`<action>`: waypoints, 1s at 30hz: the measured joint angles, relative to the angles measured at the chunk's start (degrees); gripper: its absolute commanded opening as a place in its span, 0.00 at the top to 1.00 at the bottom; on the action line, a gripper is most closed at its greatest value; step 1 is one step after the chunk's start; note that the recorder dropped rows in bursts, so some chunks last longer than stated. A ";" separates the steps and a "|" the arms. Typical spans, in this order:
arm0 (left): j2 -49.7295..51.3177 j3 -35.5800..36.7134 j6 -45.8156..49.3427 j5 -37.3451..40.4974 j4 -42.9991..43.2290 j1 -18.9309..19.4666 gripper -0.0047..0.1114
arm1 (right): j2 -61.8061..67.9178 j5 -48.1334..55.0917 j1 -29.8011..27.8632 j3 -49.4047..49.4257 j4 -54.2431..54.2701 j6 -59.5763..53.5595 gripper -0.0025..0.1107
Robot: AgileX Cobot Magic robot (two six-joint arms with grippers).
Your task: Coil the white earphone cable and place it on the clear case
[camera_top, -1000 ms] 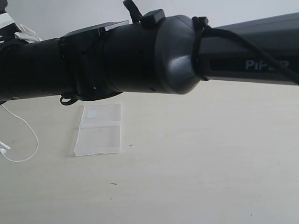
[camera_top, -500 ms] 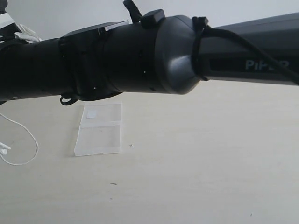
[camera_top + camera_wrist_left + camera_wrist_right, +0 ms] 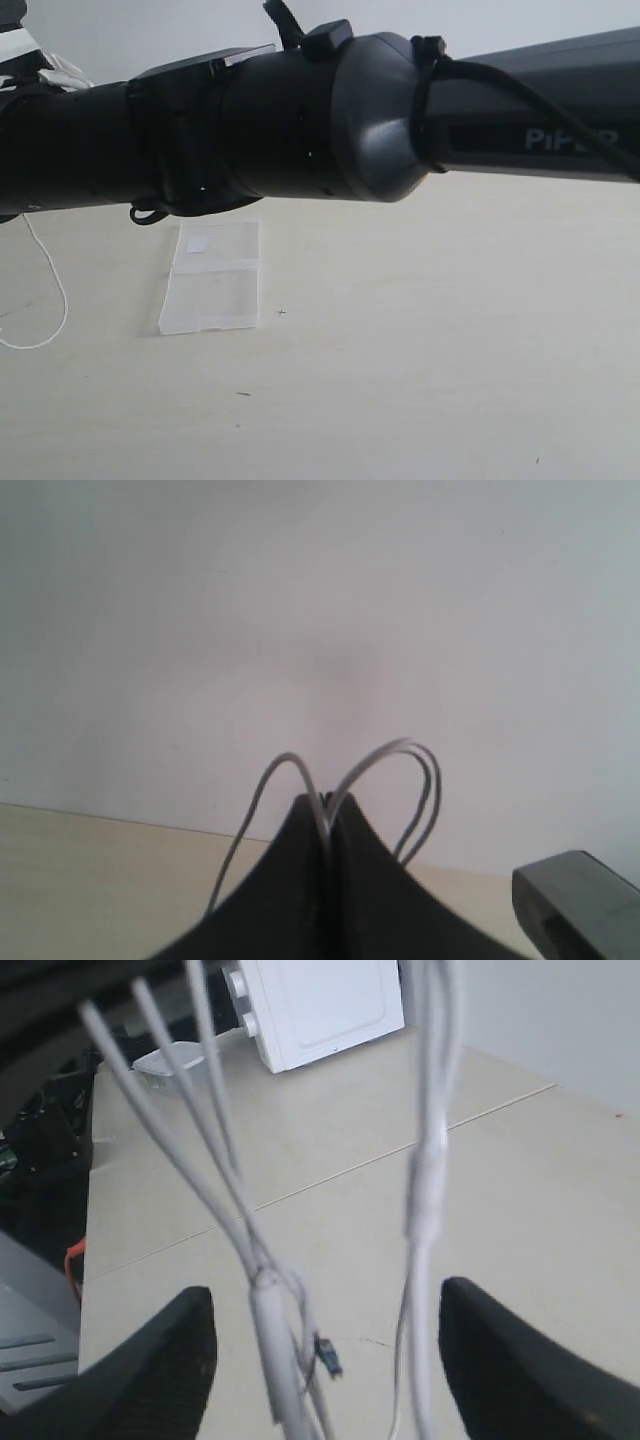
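Black arm [image 3: 300, 120] fills the exterior view's upper half. The white earphone cable [image 3: 56, 290] climbs behind it and loops off the left edge, both ends out of sight. Left wrist view: the left gripper [image 3: 328, 802] is cropped at the bottom, cable loops vanishing behind it. Right wrist view: strands blurred, too close, and the right gripper [image 3: 325, 1310] shows only 2 cropped fingertips [image 3: 160, 1360].

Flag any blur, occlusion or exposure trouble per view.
Exterior view: a black arm near the lens blocks the upper half; clear case sharp, light flat. Right wrist view: white earphone cable strands blurred up close. Left wrist view: soft overall, left gripper a dark silhouette.
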 measured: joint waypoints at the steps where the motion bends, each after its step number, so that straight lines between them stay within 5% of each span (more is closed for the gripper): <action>1: 0.00 0.00 0.00 0.00 0.49 0.00 0.96 | 0.00 -0.56 0.00 0.00 0.00 0.00 0.36; 17: 0.00 -2.53 0.00 -6.97 2.16 0.00 0.96 | 0.00 -5.86 0.00 0.00 0.00 1.86 0.40; 20: 0.00 -2.53 0.00 -7.15 2.16 0.00 0.96 | 0.00 -5.86 0.00 0.00 0.00 1.86 0.50; 26: 0.00 -2.53 0.00 -7.29 2.16 0.00 0.96 | 0.00 -6.29 0.00 0.00 0.00 2.29 0.98; 30: 0.00 -2.53 0.00 -6.99 2.28 0.00 0.96 | 0.00 -7.84 0.00 0.00 0.00 2.29 0.98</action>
